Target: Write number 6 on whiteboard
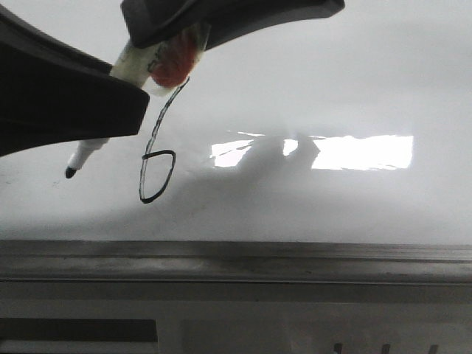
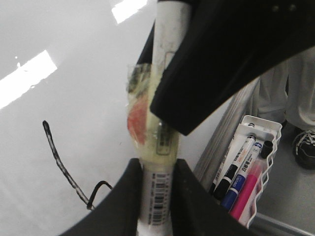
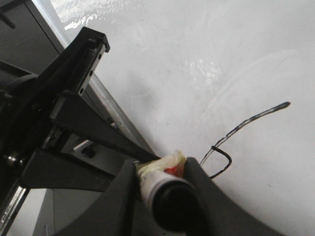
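The number 6 (image 1: 158, 153) is a thin black line on the whiteboard (image 1: 332, 88), with a slanted stem and a narrow loop. A white marker (image 1: 140, 63), wrapped in yellowish tape with a red patch, is held slanted just left of it. Its black tip (image 1: 71, 172) is at or just above the board, left of the loop. My left gripper (image 1: 110, 110) is shut on the marker barrel (image 2: 157, 196). My right gripper (image 1: 169, 37) is shut on its upper end (image 3: 167, 196). Part of the 6 shows in the left wrist view (image 2: 61, 164) and the right wrist view (image 3: 251, 119).
A grey metal edge rail (image 1: 236, 258) runs along the board's near side. A white tray (image 2: 261, 130) with several spare markers sits beyond the rail beside the board. Bright light glare (image 1: 361, 153) lies right of the 6. A person's legs (image 2: 290, 93) stand past the tray.
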